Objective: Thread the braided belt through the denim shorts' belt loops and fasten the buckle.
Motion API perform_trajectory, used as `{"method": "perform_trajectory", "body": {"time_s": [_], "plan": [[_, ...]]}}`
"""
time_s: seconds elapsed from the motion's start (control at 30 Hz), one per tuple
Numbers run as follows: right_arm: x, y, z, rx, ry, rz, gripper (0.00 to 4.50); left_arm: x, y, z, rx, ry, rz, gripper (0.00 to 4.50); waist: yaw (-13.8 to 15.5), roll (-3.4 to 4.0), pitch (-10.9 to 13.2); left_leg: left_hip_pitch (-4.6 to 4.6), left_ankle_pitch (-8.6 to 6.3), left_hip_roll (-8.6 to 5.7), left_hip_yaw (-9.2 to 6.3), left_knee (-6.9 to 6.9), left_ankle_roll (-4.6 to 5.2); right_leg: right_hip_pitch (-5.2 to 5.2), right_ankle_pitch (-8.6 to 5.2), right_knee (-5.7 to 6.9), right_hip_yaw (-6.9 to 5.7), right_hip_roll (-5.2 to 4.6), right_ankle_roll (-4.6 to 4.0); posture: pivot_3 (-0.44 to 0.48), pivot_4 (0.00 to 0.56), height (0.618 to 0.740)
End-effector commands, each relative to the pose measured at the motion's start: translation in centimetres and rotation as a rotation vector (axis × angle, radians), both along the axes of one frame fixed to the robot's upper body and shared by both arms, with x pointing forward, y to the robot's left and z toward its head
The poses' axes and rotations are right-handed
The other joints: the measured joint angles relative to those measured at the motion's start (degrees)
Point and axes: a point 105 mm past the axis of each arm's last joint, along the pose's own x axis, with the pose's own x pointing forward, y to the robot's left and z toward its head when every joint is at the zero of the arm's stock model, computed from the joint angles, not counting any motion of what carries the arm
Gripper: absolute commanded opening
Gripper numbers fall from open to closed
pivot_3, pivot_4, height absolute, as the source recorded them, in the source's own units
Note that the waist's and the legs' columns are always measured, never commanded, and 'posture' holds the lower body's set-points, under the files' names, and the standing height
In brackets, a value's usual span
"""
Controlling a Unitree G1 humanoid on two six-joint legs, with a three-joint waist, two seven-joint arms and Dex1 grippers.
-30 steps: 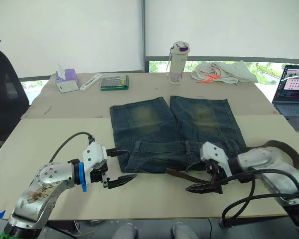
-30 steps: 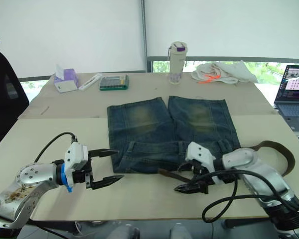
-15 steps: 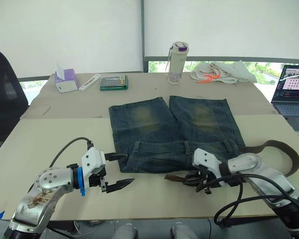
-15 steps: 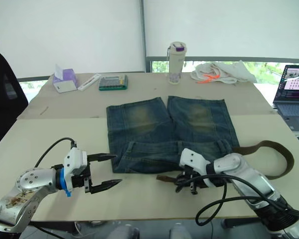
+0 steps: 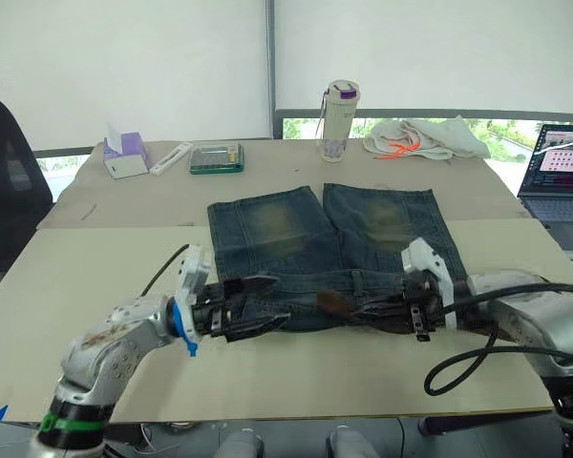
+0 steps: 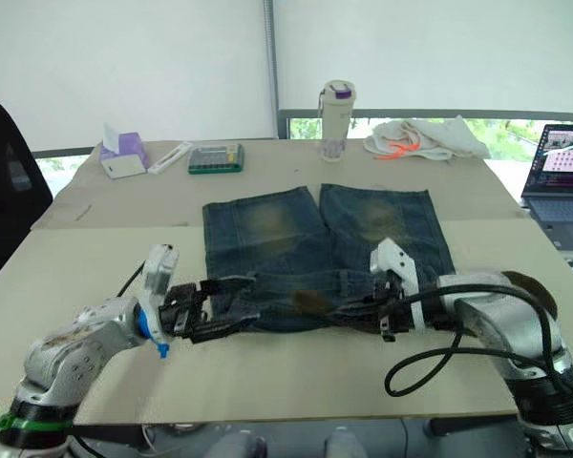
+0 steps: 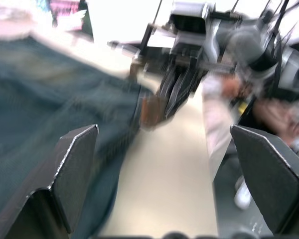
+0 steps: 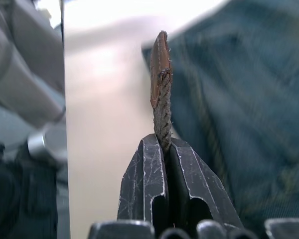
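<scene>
The left gripper (image 5: 253, 318) is held with its fingers spread at the waistband's left end, at about 7 o'clock on the denim shorts (image 5: 329, 239), probably placed there to steady the cloth or to receive the strap. The shorts are laid flat at the table's middle, legs toward 12 o'clock, so that the belt loops (image 5: 360, 281) face the arms. At 5 o'clock, the right gripper (image 5: 377, 312) is clenched on the braided belt (image 8: 161, 94) just behind its tip, which is aimed along the waistband. In the right wrist view the strap is seen pinched on edge between the fingers; in the left wrist view, though blurred, the tip is seen approaching.
</scene>
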Motion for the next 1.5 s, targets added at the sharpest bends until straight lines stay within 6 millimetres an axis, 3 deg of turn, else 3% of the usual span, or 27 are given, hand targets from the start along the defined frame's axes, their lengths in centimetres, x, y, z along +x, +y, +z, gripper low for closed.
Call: {"method": "perform_trajectory", "body": {"time_s": [0.03, 0.23, 0.4, 0.57, 0.73, 1.2, 1.33, 1.5], "plan": [[0.2, 0.5, 1.6, 0.079, -0.019, 0.011, 0.05, 0.3, -1.9, 0.7, -0.099, 0.064, -0.113, 4.50, 0.00, -0.01, 0.01, -0.02, 0.00, -0.03, 0.00, 0.01, 0.00, -0.01, 0.00, 0.00, 0.00, -0.01, 0.00, 0.000, 0.150, 0.740], [0.3, 0.9, 1.8, 0.090, -0.026, 0.011, 0.05, 0.0, -4.8, 1.9, -0.161, 0.093, -0.285, 4.50, 0.07, -0.02, 0.01, -0.07, 0.00, -0.07, -0.01, 0.09, 0.00, -0.02, 0.00, 0.00, -0.02, -0.01, 0.00, 0.000, 0.150, 0.740], [0.3, 0.8, 2.0, 0.091, -0.035, 0.007, 0.05, 0.0, -4.8, 1.6, -0.139, 0.095, -0.278, 4.50, -0.27, -0.01, 0.01, -0.04, 0.00, -0.04, -0.02, 0.05, 0.01, -0.04, 0.00, 0.01, 0.02, 0.07, 0.00, 0.000, 0.150, 0.740], [-0.1, 0.9, 3.0, 0.153, -0.050, 0.016, 0.05, 1.8, -4.5, 1.9, -0.182, 0.084, -0.150, 4.50, 0.01, -0.01, 0.01, -0.05, 0.00, -0.02, -0.04, 0.08, 0.00, -0.02, 0.00, 0.00, 0.02, 0.02, 0.00, 0.000, 0.150, 0.740], [0.0, 0.9, 3.3, 0.177, -0.068, 0.005, 0.05, 1.4, -4.8, 1.4, -0.168, 0.095, -0.161, 4.50, 0.02, -0.02, 0.02, -0.06, 0.00, -0.04, -0.05, 0.07, 0.00, -0.02, 0.00, -0.01, 0.01, -0.01, 0.00, 0.000, 0.150, 0.740], [0.0, 1.0, 2.9, 0.140, -0.063, 0.024, 0.00, 1.7, -5.4, 1.5, -0.176, 0.085, -0.135, 0.01, 0.01, -0.02, 0.02, -0.06, 0.00, -0.04, -0.04, 0.07, 0.00, -0.02, 0.00, -0.02, 0.01, 0.00, 0.00, 0.000, 0.150, 0.740], [0.3, 0.3, 3.7, 0.171, -0.084, -0.034, 1.51, 3.0, -5.5, 1.9, -0.222, 0.092, -0.060, 0.00, 0.16, -0.03, 0.02, -0.06, 0.00, -0.05, -0.05, 0.08, 0.00, -0.01, 0.00, -0.02, 0.01, -0.01, 0.00, 0.000, 0.150, 0.740], [0.8, -3.2, 5.7, 0.261, -0.146, -0.228, 3.20, 4.0, -6.0, 2.0, -0.260, 0.139, -0.015, 0.00, 0.70, -0.04, 0.03, -0.09, 0.00, -0.07, -0.04, 0.10, 0.00, -0.01, 0.01, -0.04, 0.02, -0.04, 0.01, 0.000, 0.150, 0.740]]}}
